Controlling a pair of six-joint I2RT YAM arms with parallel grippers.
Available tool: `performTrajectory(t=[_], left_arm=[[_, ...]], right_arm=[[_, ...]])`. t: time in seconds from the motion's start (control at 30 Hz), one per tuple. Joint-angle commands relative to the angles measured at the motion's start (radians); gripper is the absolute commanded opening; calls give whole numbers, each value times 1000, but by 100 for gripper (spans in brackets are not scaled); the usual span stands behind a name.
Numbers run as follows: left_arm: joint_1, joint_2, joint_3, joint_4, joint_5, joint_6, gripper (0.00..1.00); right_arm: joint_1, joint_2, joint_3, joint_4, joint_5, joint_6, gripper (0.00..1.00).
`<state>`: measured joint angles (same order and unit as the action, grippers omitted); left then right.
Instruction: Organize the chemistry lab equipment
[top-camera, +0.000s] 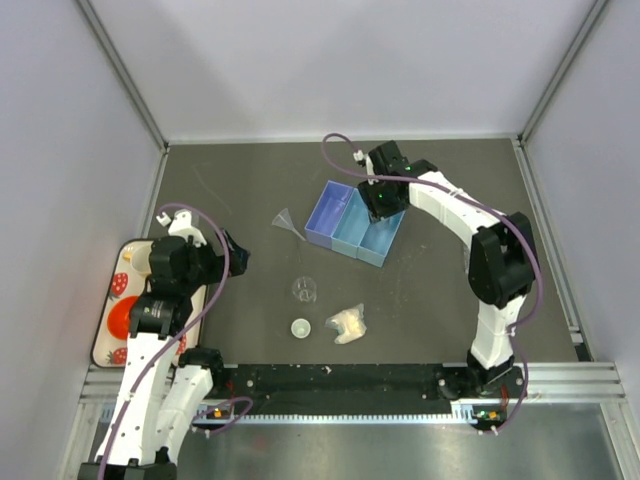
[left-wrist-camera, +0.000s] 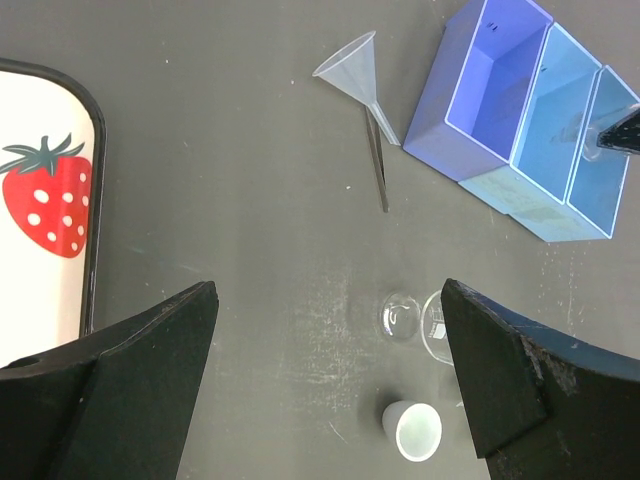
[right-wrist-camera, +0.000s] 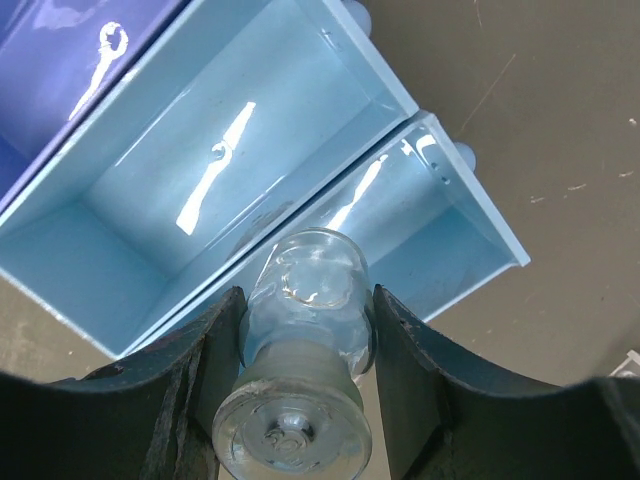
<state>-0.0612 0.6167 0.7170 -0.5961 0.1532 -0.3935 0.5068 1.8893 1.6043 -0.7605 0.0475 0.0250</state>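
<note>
**Risk note: flask held over a partition, release point doubtful**

My right claw (right-wrist-camera: 308, 305) is clamped on the clear flask (right-wrist-camera: 300, 350), one finger on each side of its body. I cannot tell which end of the flask faces down. Beyond the fingertips lies the blue organiser (right-wrist-camera: 60, 70). Its wide light-blue compartment (right-wrist-camera: 150, 215) is ahead and left of the claw, and its narrow light-blue compartment (right-wrist-camera: 435, 215) is ahead and right. The partition between the two runs directly behind the flask.

Findings, in my judgement:

1. If I let go here, the flask may strike the partition, tip, and roll out onto the table (right-wrist-camera: 560, 150).
2. Smooth glass held at two points can swivel or slip. A jolt on the way down would be enough.
3. Height above the organiser cannot be read from these views. Going down blind could catch a finger on a wall and shove the organiser.

My left claw (left-wrist-camera: 328, 300) stands wide apart and holds nothing. The small beaker (left-wrist-camera: 403, 315) sits just inside its right finger, and the white dish (left-wrist-camera: 412, 430) lies close by that same finger. The funnel (left-wrist-camera: 355, 65) is well ahead. Lowering this claw carelessly could knock the beaker over. The packet (top-camera: 348, 323) shows only from above, apart from both claws
</note>
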Motion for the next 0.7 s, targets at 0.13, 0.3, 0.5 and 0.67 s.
performTrajectory(t=[0.13,0.3,0.5,0.67], left_arm=[[3,-9,-5,51,23,10,99],[1,-3,-5,51,25,10,99],[3,5,-4,53,25,10,99],[3,5,-5,52,26,13,99]], right_arm=[[-74,54,-9,108,-41,-14,14],[-103,99,6,124,-83,-11,14],[-116,154,22,138,-104,-5,19],[-114,166,34,142,-107,-2,27]])
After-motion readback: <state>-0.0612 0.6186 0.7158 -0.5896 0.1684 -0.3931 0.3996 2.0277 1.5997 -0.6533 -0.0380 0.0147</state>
